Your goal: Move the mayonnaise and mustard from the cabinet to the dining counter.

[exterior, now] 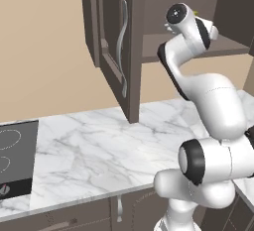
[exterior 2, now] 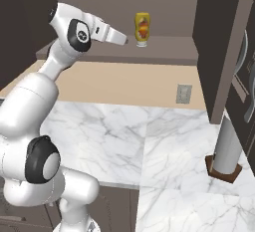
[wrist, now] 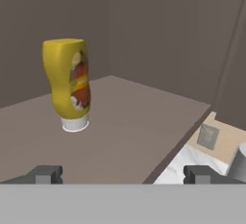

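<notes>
Arm is reaching up toward the open cabinet [exterior 2: 199, 52]; its doors are standing swung wide, one at the upper left of the left base view and one at the right edge of the right base view, which is what is leaving the shelf reachable.

Mustard [wrist: 67, 83] is standing on the cabinet shelf, cap down, sitting left of centre in the hand view and at top centre of the right base view [exterior 2: 142, 29]. The cap-down stance is giving it a narrow white foot under a wider yellow body, so it is probably tippy if nudged from the side.

Gripper [wrist: 122, 174] is released, jaws spread wide with nothing between them, tips showing at the bottom of the hand view. In the right base view the hand [exterior 2: 112, 34] is sitting just left of the bottle at about shelf height and apart from it; the bottle is lying off the jaw line, toward the left tip, so the hand is likely needing to shift that way before closing.

Mayonnaise: I am not making out a jar on the visible shelf; it may be hidden behind the arm in the left base view.

Below the cabinet a marble worktop [exterior: 99, 145] with a cooktop [exterior: 15, 160] is lying at the lower left; this is not the drop-off surface.
</notes>
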You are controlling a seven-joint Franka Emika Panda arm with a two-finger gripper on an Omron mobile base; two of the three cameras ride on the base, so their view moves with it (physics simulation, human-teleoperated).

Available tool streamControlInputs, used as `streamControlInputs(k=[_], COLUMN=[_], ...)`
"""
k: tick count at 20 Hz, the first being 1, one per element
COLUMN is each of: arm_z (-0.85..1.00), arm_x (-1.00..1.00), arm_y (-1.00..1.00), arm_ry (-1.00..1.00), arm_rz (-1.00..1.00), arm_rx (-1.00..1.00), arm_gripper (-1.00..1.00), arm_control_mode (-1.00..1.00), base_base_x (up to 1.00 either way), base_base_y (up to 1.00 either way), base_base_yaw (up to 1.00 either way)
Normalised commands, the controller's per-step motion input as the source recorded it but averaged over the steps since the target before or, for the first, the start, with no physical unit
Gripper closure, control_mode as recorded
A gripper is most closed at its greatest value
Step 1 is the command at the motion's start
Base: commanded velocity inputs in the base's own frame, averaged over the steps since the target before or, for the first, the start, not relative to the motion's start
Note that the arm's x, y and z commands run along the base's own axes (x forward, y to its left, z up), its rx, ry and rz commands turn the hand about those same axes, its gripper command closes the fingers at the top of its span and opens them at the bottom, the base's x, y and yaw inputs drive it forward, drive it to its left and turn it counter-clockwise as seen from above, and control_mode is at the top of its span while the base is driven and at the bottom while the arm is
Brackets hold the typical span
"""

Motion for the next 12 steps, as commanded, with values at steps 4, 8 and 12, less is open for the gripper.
streamControlInputs(k=[4,8,12], arm_z=[0.02,0.05,0.00], arm_x=[0.23,0.18,0.17], arm_y=[0.00,-0.03,-0.04], arm_ry=[0.03,0.04,0.01], arm_rz=[-0.02,-0.04,-0.04], arm_rx=[0.00,0.00,0.00], arm_gripper=[-1.00,-1.00,-1.00], arm_control_mode=[-1.00,-1.00,-1.00], base_base_x=[0.00,0.00,0.00], base_base_y=[0.00,0.00,0.00], base_base_yaw=[0.00,0.00,0.00])
